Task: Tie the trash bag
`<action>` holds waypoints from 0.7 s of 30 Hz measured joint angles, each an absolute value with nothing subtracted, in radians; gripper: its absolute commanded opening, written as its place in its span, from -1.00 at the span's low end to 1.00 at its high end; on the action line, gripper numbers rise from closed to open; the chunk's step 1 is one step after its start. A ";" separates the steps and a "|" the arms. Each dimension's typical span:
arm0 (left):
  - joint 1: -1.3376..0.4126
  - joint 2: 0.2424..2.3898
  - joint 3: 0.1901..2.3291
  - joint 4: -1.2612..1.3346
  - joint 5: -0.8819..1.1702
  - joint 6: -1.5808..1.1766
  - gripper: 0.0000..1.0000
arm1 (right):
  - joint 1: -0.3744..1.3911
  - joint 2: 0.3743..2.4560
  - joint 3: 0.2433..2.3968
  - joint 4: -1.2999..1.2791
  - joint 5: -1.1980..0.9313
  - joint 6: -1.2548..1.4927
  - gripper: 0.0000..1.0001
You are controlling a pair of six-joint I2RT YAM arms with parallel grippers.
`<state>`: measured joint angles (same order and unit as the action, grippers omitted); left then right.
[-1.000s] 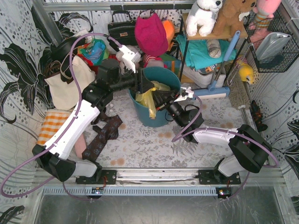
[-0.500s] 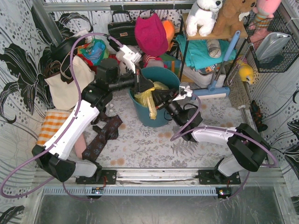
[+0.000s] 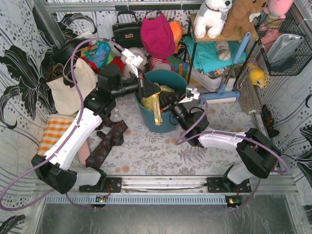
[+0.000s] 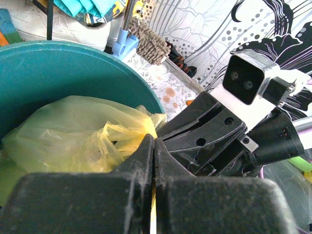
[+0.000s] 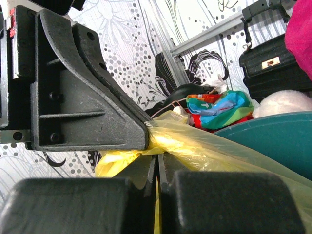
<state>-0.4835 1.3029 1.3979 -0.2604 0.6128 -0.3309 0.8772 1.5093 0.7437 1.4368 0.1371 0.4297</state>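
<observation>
step in hand: gathering the bag mouth into two strands for the knot. judged from how the film lies, no knot is formed yet.

the trash bag (image 3: 157, 105) sits inside the teal bucket (image 3: 168, 124), which stands on the patterned worktop (image 3: 146, 151) between the arms.

left tool (image 3: 147, 90): fingers pressed together over the bucket mouth, with a thin sliver of yellow film pinched in the seam. right tool (image 3: 165, 101): closed the same way, with a twisted yellow strand running into its fingers. the two tools are almost touching, each with its own bunch of the bag mouth.

next move (judgement): cross one strand over the other and pass it under. this calls for some slack between the tools, and a grip firm enough to stop the film slipping without tearing it.

containers: the bucket holds the bag and nothing else that i can make out. the bag's contents are not readable through the crinkled film here.
</observation>
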 measured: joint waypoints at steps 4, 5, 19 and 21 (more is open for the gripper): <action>-0.479 1.289 1.348 -0.206 0.617 -0.358 -0.67 | 0.879 1.519 0.745 1.435 0.147 0.430 -1.00; -0.477 1.285 1.339 -0.196 0.617 -0.364 -0.54 | 0.879 1.525 0.745 1.446 0.146 0.430 -1.00; -0.491 1.093 1.257 -0.282 0.578 -0.362 0.11 | 0.873 1.601 0.744 1.565 0.130 0.434 -1.00; -0.492 1.069 1.257 -0.292 0.526 -0.356 0.15 | 0.873 1.601 0.744 1.569 0.123 0.434 -1.00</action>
